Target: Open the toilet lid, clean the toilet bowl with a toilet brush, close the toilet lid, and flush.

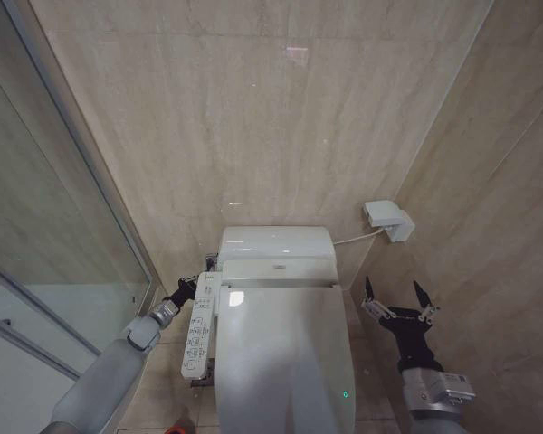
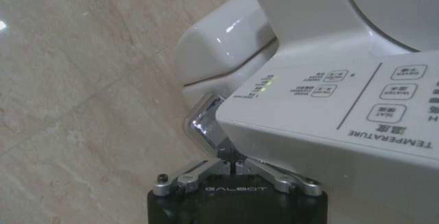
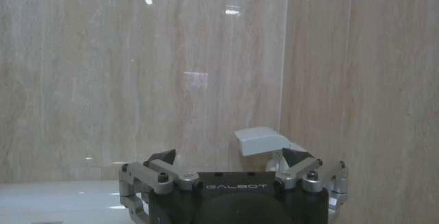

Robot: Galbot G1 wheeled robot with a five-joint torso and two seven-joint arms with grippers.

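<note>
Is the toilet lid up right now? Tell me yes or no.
No. In the head view the toilet lid lies flat and shut over the bowl, with the left pincer beside the control panel.

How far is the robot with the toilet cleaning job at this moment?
The toilet lid lies closed, so opening, brushing and closing look done, though the bowl is hidden. In hand: the left gripper, shut, is at the chrome flush lever beside the control panel. The right gripper waits open near the wall. Left: the flush itself.
</note>
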